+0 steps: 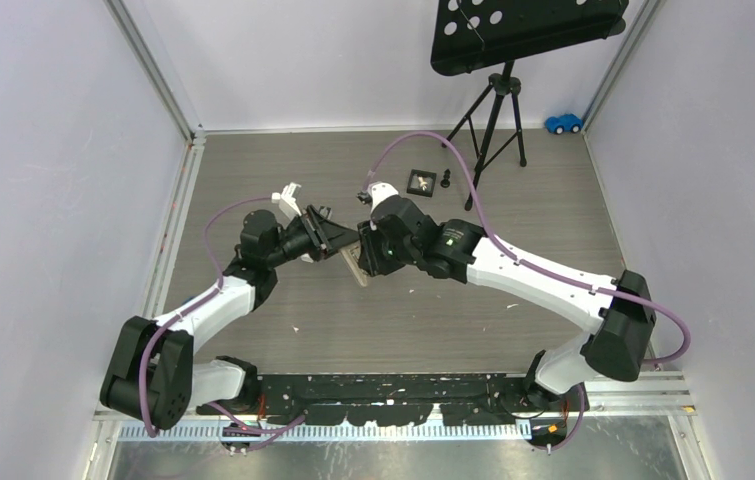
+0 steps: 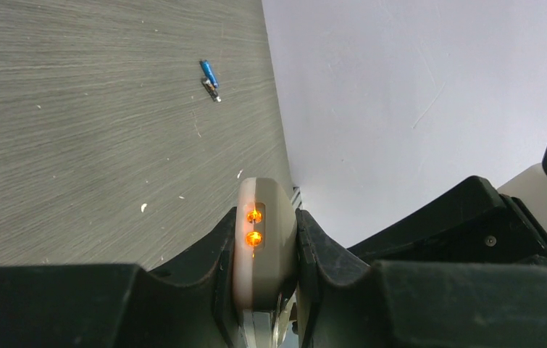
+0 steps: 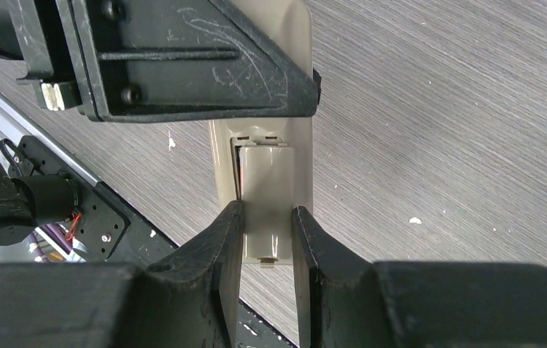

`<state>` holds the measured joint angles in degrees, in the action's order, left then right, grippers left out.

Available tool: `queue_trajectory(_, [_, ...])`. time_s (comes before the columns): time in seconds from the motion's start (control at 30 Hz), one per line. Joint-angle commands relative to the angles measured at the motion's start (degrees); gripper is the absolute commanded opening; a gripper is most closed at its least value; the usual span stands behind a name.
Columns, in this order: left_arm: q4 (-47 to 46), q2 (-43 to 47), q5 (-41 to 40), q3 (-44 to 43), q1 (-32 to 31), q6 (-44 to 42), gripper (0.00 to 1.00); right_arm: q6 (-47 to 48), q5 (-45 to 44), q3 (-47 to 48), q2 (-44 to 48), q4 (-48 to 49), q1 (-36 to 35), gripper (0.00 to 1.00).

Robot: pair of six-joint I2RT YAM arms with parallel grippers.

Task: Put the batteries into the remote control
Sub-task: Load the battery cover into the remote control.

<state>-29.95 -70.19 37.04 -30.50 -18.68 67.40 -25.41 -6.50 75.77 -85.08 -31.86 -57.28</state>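
As left hand [image 2: 266,226] clamps, remote [image 2: 259,264] (beige) glows.

The table [image 1: 253,180] is grey, with fine streaks like wood grain and a few white specks. The remote control [image 2: 259,268] is beige, and two small orange lights glow on its end. The left gripper [image 2: 265,217] and the right gripper [image 3: 266,212] are black. The arms [image 1: 543,280] are white and black, and their cables [image 1: 473,170] are purple. One battery [image 2: 209,72], near the table edge by the wall, is blue. The toy car [image 1: 563,123] at the far right corner is blue too. The tripod stand [image 1: 493,110] is black.
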Motion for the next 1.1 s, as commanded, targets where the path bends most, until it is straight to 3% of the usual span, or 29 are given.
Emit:
queue_trajectory(0.0, [-3.8,0.2,2.8,-1.7,-0.3,-1.2,0.0,1.5,-0.2,3.2,-0.8,0.3,-0.3,0.26])
queue_trajectory(0.37, [-4.1,0.3,3.3,-2.2,-0.6,1.8,0.0,1.5,2.1,4.0,-2.5,-0.7,-0.3,0.3])
queue_trajectory(0.7, [-4.9,0.4,4.5,-2.5,-0.6,5.6,0.0,1.9,3.6,5.3,-4.0,-3.9,-0.3,0.4])
queue_trajectory(1.07, [-5.2,0.1,5.2,-2.7,-0.6,8.2,0.0,1.3,2.6,5.3,-3.1,-3.2,-0.3,0.42])
